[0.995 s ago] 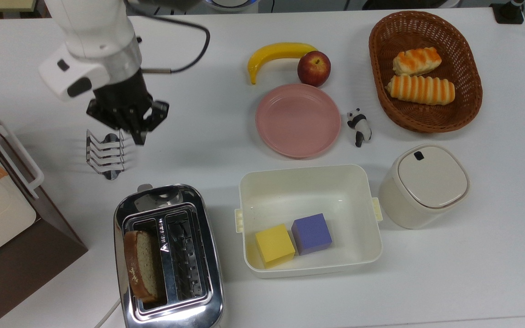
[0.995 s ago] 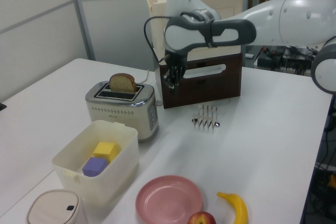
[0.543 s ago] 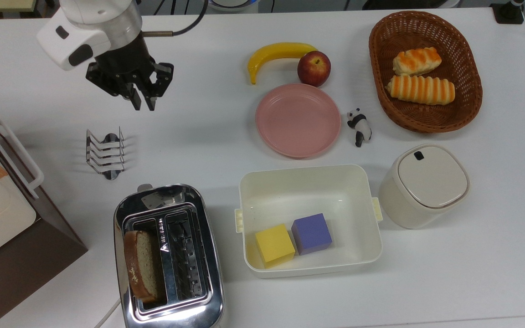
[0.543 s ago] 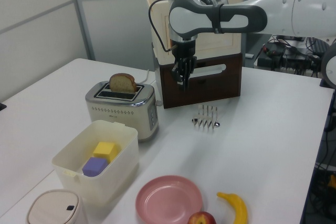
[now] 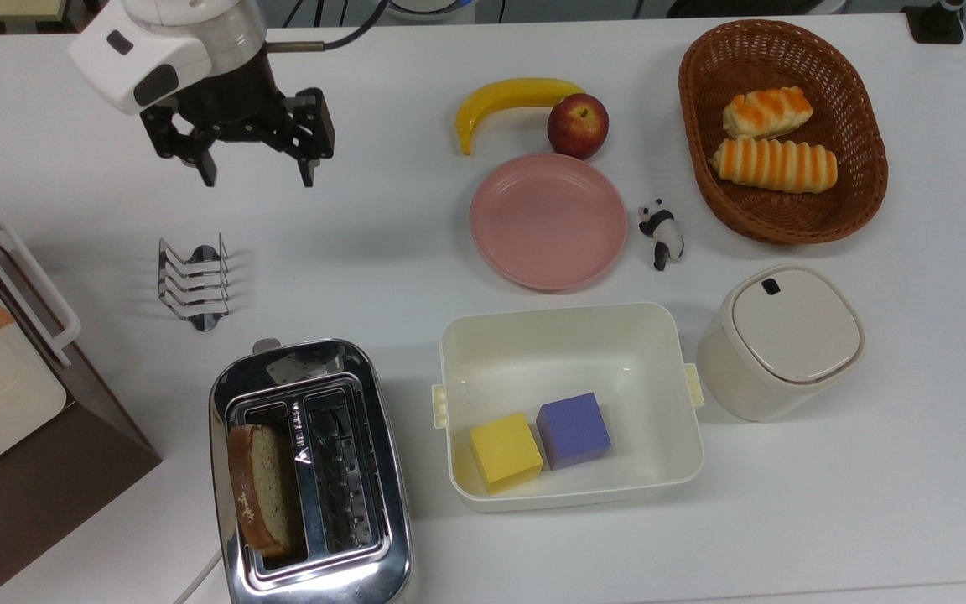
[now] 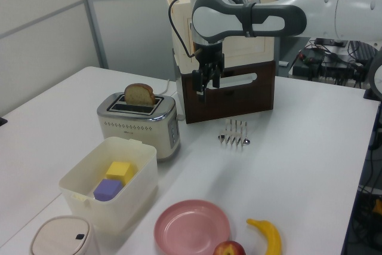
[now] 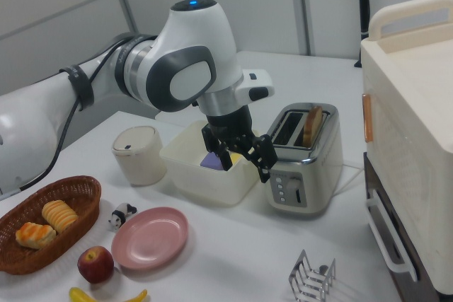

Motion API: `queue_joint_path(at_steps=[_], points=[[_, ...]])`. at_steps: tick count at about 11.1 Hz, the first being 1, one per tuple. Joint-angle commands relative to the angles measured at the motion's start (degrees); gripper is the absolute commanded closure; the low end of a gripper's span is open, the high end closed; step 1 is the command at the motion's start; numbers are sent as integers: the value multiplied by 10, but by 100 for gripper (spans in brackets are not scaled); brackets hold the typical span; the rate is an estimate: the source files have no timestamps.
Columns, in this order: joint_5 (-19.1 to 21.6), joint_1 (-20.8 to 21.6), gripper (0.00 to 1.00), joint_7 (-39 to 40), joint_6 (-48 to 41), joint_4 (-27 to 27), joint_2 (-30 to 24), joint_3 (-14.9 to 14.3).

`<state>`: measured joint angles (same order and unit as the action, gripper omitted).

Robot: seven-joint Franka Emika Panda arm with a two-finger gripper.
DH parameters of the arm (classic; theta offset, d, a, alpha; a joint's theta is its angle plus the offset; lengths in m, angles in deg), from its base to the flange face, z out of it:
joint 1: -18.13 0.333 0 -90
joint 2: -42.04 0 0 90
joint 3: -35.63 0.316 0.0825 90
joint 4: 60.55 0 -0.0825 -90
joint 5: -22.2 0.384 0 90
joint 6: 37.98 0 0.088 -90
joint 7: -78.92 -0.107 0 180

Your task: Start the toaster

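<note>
At the near left corner of the table [image 5: 416, 252] in the top view stands the toaster [image 5: 309, 474], its chrome body upright, a slice of bread [image 5: 261, 491] sitting high in one slot and the other slot bare. The small lever knob [image 5: 266, 345] pokes out at the end facing the toast rack [image 5: 194, 283]. The gripper [image 5: 255, 176] now hangs well apart from the toaster, beyond the toast rack toward the top view's upper left, and holds nothing. Over the last second it has drawn back from just above the toast rack, risen, and spread its fingers [image 5: 309, 172] from nearly together to wide apart. In the left view the gripper [image 6: 209, 83] hangs in front of the brown-and-cream box [image 6: 230, 91], above and behind the toaster [image 6: 140, 123].

Whether the lever has been pressed cannot be told from these views; the bread riding high suggests it has not. If so, the retreat takes the arm away from its target, and the open fingers would likely need to close again so that they can push the knob down.
</note>
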<state>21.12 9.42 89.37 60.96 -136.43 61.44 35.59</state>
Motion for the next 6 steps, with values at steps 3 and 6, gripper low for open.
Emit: queue_joint_path(at_steps=[3, 6], points=[[-9, 7, 0, 7, -14, -18, -27, -1], [-10, 6, 0, 6, -14, -19, -31, -1]])
